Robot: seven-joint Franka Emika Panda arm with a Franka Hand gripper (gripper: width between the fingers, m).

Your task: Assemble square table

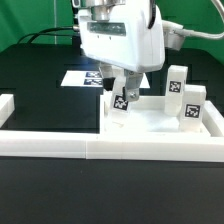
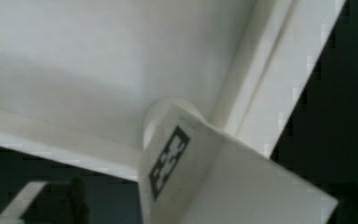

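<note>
The white square slab [image 1: 152, 118] lies flat on the table, in the corner of the border bars. One white tagged leg block [image 1: 121, 101] stands on the slab's corner toward the exterior view's left. My gripper [image 1: 121, 90] hangs straight over this leg, one finger on each side. In the wrist view the leg [image 2: 220, 175] fills the near field over the slab [image 2: 105, 80]. One finger [image 2: 19, 205] shows beside the leg with a dark gap between them, so the jaws stand open. Two more leg blocks [image 1: 178, 82] [image 1: 192, 106] stand upright at the slab's far right.
Long white border bars run along the front [image 1: 110, 148], the exterior view's left [image 1: 6, 104] and right [image 1: 214, 126]. The marker board [image 1: 82, 77] lies flat behind the gripper on the black table.
</note>
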